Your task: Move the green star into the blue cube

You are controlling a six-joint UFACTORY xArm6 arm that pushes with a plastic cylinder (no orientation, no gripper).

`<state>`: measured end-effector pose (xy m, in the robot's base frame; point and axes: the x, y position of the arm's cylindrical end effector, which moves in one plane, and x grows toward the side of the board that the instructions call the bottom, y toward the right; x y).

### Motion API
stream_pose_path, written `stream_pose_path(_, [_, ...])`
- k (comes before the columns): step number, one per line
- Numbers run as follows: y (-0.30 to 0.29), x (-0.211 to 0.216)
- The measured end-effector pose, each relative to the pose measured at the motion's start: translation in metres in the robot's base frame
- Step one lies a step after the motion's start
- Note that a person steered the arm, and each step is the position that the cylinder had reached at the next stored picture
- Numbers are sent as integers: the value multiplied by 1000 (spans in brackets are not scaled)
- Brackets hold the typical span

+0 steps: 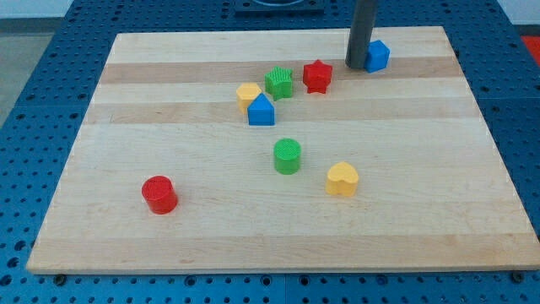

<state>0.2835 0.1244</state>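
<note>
My tip (357, 67) sits at the view's top, touching the blue cube (377, 56) on its left. No fingers, just a rod. Green star (279, 83) is well left, btwn yellow block (248, 95) & red star (317, 76).

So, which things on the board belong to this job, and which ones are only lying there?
Belong to the job:
green star
blue cube, at the view's top right
my tip, just to the left of the blue cube, seemingly touching it

Only lying there:
red star
yellow block
blue house-shaped block
green cylinder
yellow heart
red cylinder
</note>
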Motion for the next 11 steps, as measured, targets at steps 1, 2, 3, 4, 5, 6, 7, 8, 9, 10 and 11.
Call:
stream_pose_path(1, [4,25])
stream_pose_path(2, [19,50])
stream_pose_path(3, [43,64])
stream_pose_path(4, [45,64])
stream_pose_path(5, [-5,93])
stream_pose_path(6, [-57,109])
stream_pose_path(7, [-84,101])
stream_pose_path(8, [-102,85])
stream_pose_path(9, [-128,80])
stream_pose_path(10, [-160,80])
stream_pose_path(11, [-180,77])
